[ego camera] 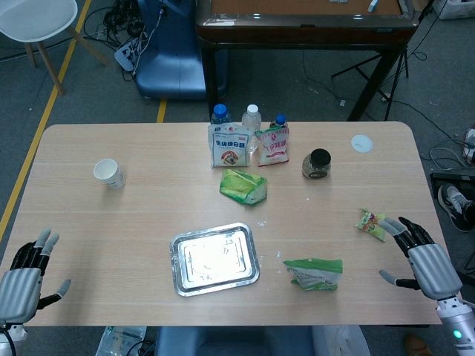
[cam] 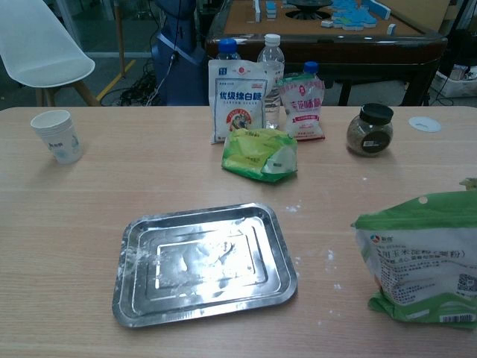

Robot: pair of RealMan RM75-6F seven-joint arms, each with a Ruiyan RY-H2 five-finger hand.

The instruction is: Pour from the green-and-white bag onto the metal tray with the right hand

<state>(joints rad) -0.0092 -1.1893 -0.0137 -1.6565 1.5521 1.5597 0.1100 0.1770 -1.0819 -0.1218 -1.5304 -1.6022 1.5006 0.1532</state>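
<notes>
Now green-and-white bag (ego camera: 315,272) standing unheld, right robot hand (ego camera: 424,261) spread apart

This looks like a robotics lab or test room set up in a plain workspace, not a home. A light wooden table (ego camera: 148,170) stands on grey carpet (ego camera: 82,89) marked with a yellow floor line (ego camera: 44,122). Loose cables and a power strip (ego camera: 128,50) lie on the floor beyond the table's far edge, beside a blue padded base (ego camera: 169,63). A white shell chair (ego camera: 33,18) stands past the far left corner, and a dark wooden mahjong table (cam: 328,26) carrying blue tiles (cam: 358,13) stands behind.
</notes>
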